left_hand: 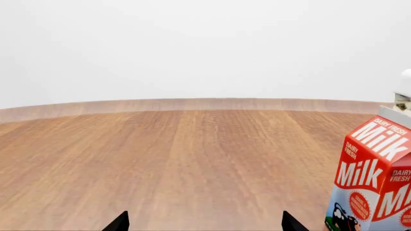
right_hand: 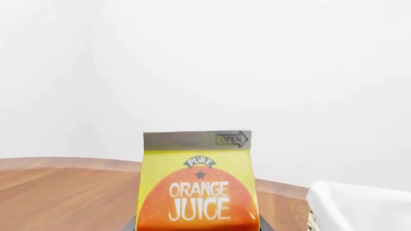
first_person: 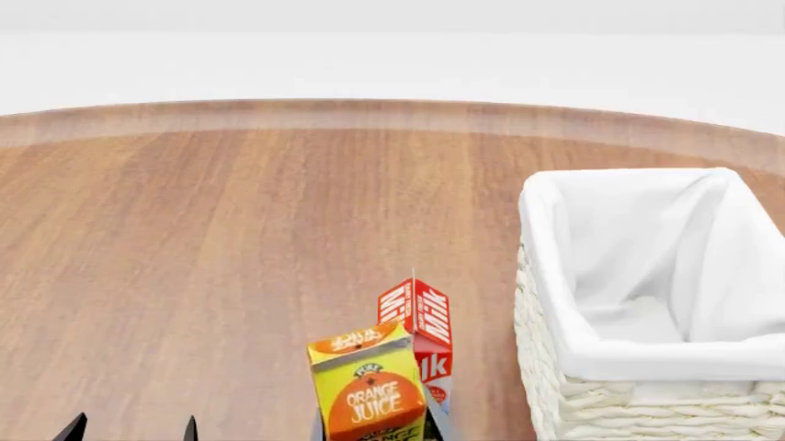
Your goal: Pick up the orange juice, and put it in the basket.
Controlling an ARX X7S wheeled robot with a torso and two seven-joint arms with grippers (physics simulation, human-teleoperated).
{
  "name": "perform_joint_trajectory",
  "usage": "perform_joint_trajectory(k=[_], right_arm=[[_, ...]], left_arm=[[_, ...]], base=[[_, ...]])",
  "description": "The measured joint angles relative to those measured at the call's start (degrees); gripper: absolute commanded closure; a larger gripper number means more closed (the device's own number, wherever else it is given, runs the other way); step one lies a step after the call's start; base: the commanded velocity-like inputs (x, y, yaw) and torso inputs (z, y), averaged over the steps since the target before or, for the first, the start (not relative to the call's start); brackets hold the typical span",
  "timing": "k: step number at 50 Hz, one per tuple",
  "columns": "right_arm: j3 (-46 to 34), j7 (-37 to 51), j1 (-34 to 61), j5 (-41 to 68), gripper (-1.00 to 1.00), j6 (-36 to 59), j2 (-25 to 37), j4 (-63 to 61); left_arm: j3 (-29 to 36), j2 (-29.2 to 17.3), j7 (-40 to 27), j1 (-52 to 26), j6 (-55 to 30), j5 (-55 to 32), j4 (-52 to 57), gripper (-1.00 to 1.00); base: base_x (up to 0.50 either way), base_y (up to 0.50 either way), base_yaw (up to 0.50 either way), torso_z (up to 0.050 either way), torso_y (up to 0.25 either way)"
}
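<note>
The orange juice sits at the near edge of the head view, tilted slightly, with the milk carton just behind it and close against it; whether the two touch I cannot tell. In the right wrist view the juice carton fills the lower middle, its grey top ridge marked "OPEN" level with the camera and dark shapes peeking out at both lower corners of the carton, so the right gripper looks to be around it, but the fingers themselves are almost wholly hidden and I cannot tell whether they are clamped on it. Over on the right, the basket stands on the wooden table, near the cartons but apart from them, its white cloth liner folded over the rim. The left gripper is low and level over bare wood, pointing out across the table, its two dark fingertips spread wide with nothing between them; in the head view those tips poke up at the bottom left corner, well apart from the juice. From the left wrist camera the milk carton shows at one edge.
</note>
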Motion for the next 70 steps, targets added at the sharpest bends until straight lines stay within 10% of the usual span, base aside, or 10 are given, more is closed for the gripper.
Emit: perform_joint_trajectory(k=[70], right_arm=[[14.75,4.14,13.01,9.37,1.00,29.19,4.88,-25.53]], left_arm=[[0.98,-0.68,-0.81,-0.28,0.36,-0.69,-0.12,-1.00]], base=[[0.00,0.00,0.00,0.000,0.001]])
